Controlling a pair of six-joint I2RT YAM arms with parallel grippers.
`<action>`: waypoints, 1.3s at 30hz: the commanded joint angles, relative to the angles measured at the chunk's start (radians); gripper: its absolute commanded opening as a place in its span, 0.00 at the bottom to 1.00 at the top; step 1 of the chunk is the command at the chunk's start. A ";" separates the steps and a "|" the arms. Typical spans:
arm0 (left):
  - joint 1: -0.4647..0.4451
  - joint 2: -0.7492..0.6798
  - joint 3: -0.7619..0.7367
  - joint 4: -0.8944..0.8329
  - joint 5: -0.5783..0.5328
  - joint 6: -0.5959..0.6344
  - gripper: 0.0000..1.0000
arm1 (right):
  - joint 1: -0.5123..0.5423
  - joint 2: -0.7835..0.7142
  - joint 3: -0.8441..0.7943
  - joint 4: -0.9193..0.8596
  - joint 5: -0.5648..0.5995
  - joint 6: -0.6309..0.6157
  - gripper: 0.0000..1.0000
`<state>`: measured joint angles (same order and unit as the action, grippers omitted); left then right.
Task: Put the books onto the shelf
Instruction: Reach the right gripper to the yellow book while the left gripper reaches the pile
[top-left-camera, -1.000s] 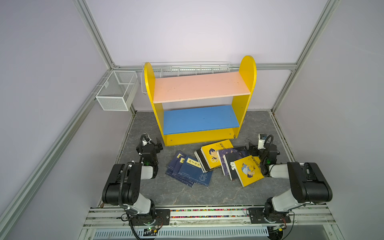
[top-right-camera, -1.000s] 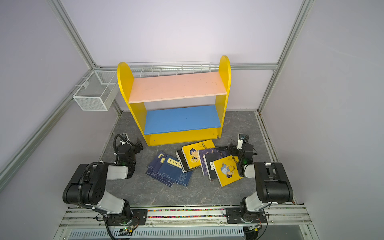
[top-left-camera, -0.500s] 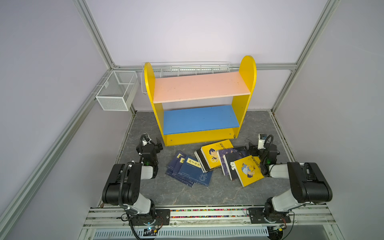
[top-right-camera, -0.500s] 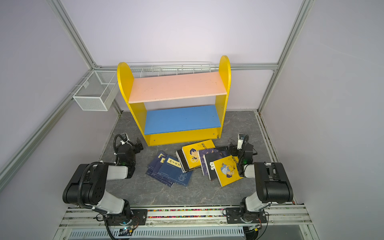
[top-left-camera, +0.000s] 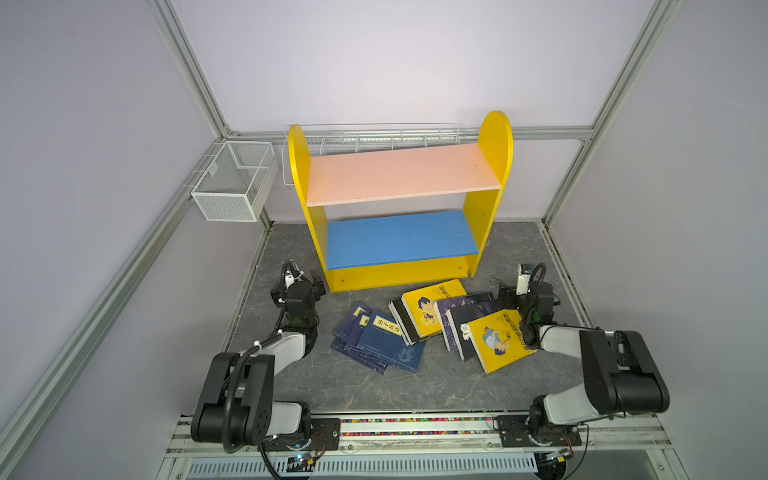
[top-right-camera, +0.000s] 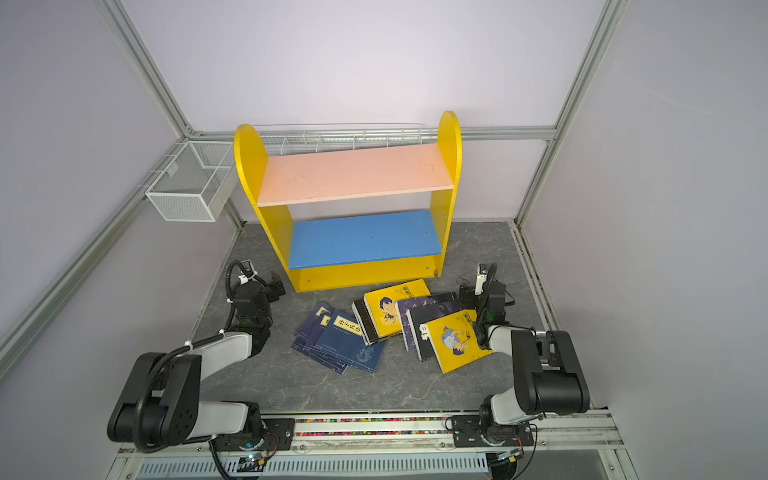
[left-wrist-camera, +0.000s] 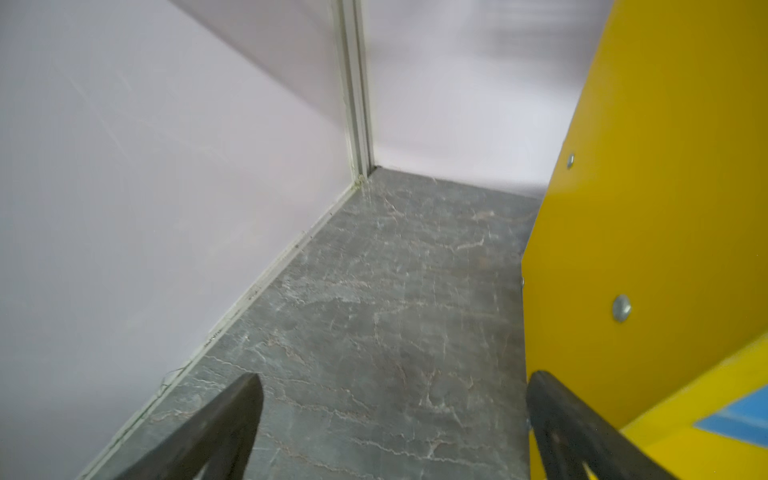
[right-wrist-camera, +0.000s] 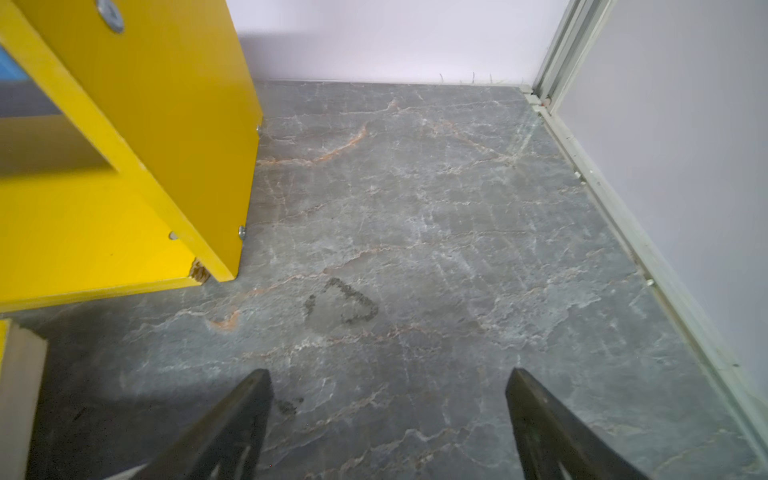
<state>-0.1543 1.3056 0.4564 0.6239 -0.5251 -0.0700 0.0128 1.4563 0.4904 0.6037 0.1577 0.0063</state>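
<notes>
Wrist views: left claw (left-wrist-camera: 392, 376) wide, empty; right claw (right-wrist-camera: 388, 371) wide, empty, over bare surface (right-wrist-camera: 415, 208). In both top views only the arms have visibly shifted in the last second, starting to move. Books (top-left-camera: 424, 318) all flat on surface before shelf (top-left-camera: 482, 224), boards bare. Judgement: first pick pending.

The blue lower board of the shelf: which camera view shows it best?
Both top views show it best: the whole blue lower board is in sight. The left wrist view catches only a blue corner of it; the right wrist view only a thin blue sliver at the picture's edge.
</notes>
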 joint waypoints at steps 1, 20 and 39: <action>-0.041 -0.110 0.021 -0.247 -0.224 -0.136 1.00 | 0.016 -0.081 0.088 -0.262 0.144 0.097 0.94; -0.644 -0.235 0.093 -0.722 -0.151 -0.635 0.99 | 0.030 -0.590 0.057 -1.157 -0.109 0.843 0.92; -0.978 0.376 0.643 -0.668 0.210 -0.324 0.99 | -0.003 -0.686 -0.095 -1.295 -0.349 0.796 0.98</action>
<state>-1.1290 1.6596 1.0466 -0.0288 -0.3550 -0.4488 0.0242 0.7464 0.4110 -0.6926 -0.1394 0.7822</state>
